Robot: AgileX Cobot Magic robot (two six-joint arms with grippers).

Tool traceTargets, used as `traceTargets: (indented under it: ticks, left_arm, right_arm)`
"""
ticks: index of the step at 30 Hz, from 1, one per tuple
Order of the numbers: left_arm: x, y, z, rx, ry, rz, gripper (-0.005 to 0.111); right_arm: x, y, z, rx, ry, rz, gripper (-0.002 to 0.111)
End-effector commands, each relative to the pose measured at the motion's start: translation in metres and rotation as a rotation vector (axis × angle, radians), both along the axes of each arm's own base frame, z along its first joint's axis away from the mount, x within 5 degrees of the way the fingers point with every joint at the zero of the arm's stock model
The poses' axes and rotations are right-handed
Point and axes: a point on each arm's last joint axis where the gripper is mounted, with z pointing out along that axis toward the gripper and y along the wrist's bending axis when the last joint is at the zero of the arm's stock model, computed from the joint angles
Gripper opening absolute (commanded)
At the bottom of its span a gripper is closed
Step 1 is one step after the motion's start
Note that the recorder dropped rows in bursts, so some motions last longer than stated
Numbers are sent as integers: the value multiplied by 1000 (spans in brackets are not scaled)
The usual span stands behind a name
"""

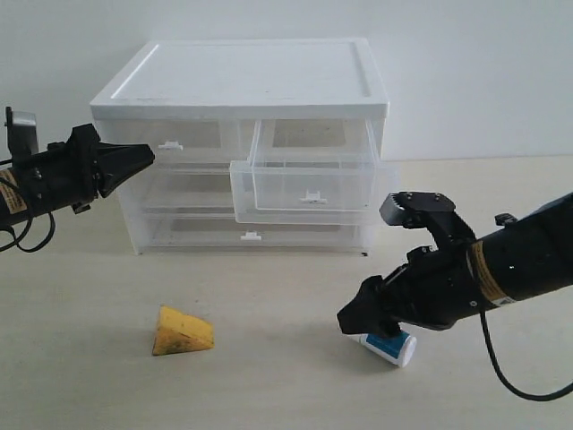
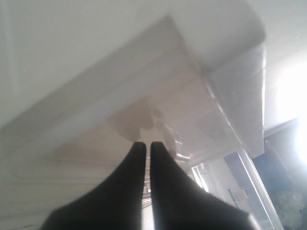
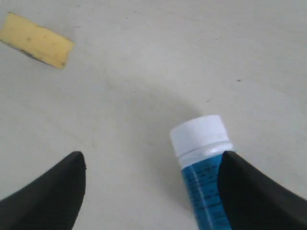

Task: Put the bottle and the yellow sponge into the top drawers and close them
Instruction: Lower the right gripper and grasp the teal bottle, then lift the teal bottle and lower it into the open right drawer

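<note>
At nine o'clock of the cabinet (image 1: 242, 90) in the exterior view, the left gripper (image 1: 143, 154) points at its front left corner. Its fingers are pressed nearly together, with only a thin slit between them and nothing held. The tips are close to the white clip handle (image 1: 170, 144) of the left top drawer (image 1: 183, 136), which sits shut. The left wrist view shows only the gripper (image 2: 145, 146) against blurred translucent plastic.

The yellow sponge (image 1: 182, 332) lies on the table (image 1: 269, 385) at about seven o'clock of the cabinet, alone and well apart from both arms.

The right top drawer (image 1: 304, 184) is pulled out and juts forward over the two wide drawers below.

At about five o'clock of the cabinet the bottle (image 1: 394, 347) lies on its side on the table. The right gripper (image 1: 351, 321) hangs low over it and hides part of it. In the right wrist view its fingers stand wide apart (image 3: 153, 163), with the bottle (image 3: 201, 158) close against one finger (image 3: 259, 191); contact cannot be told.
</note>
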Motion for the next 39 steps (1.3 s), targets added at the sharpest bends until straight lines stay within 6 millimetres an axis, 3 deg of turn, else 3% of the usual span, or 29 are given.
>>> traceTargets:
  ticks: [1, 6, 15, 17, 21, 32, 35, 39]
  left_arm:
    - [9, 6, 2, -8, 7, 95, 4]
    - [9, 6, 2, 4, -5, 94, 4]
    - [9, 6, 2, 6, -5, 91, 4]
    - [9, 6, 2, 6, -5, 91, 4]
    - [9, 6, 2, 6, -5, 91, 4]
    - [9, 6, 2, 6, -5, 91, 4]
    - [9, 6, 2, 6, -5, 91, 4]
    - [9, 6, 2, 6, -5, 91, 4]
  right_arm:
    - [5, -7, -1, -135, -166, 80, 69]
    - [0, -17, -21, -255, -180, 109, 69]
    - [-10, 9, -45, -436, -239, 240, 67]
    - [-9, 11, -45, -495, -263, 205, 55]
    - [-13, 19, -44, -520, -290, 217, 2]
    - [-18, 26, -41, -477, -282, 246, 1]
    - [-20, 29, -30, -420, -289, 245, 1]
    - [-31, 38, 3, -272, -334, 304, 1]
